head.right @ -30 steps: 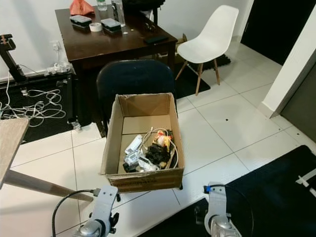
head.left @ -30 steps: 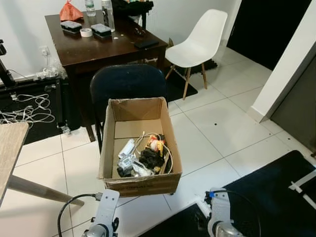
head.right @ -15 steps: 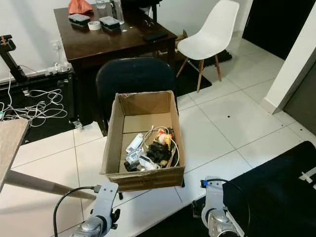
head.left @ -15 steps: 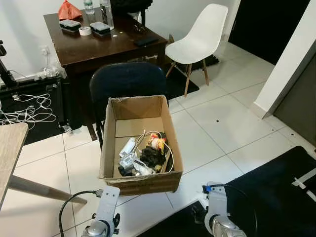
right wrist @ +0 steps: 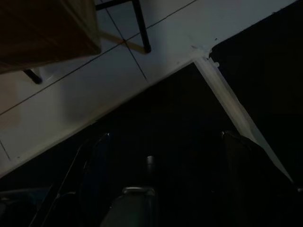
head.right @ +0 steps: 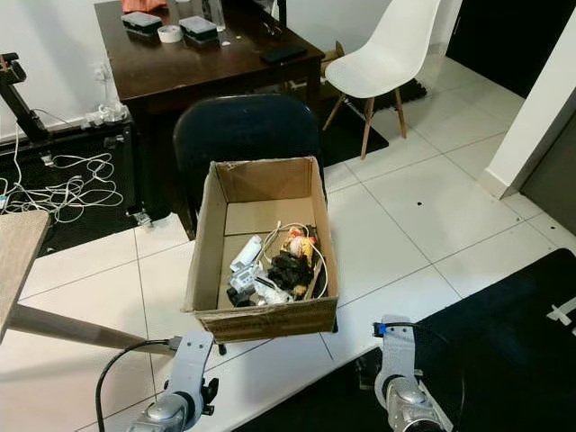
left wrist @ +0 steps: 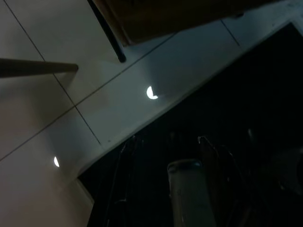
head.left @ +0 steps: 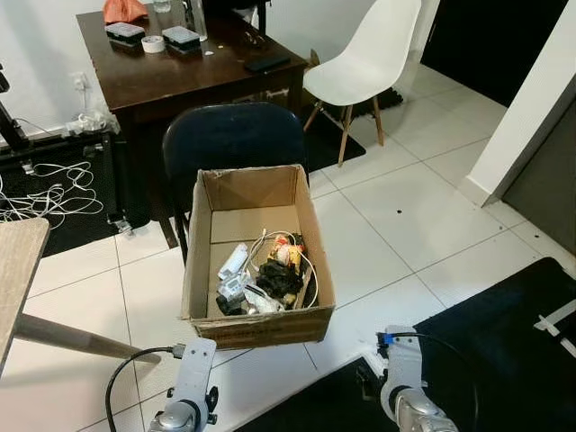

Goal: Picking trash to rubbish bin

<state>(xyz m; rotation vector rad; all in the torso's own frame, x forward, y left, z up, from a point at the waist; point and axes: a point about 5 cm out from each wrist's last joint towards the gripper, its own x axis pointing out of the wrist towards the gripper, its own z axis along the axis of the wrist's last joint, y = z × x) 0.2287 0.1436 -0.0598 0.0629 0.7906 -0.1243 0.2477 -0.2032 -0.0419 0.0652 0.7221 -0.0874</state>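
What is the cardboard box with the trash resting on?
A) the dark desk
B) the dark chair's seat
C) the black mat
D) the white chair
B: the box sits on the dark chair, whose backrest rises just behind it, in front of the desk.

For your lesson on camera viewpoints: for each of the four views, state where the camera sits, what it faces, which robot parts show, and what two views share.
Left eye: on the head, looking forward and down at the cardboard box on the dark chair; both forearms at the bottom.
Right eye: beside it, same scene, slightly shifted.
Left wrist: on the hanging left arm, facing the white floor tiles and black mat; dim fingers.
Right wrist: likewise facing floor and mat; dim fingers.
Shared: both wrist views catch the box's near side.
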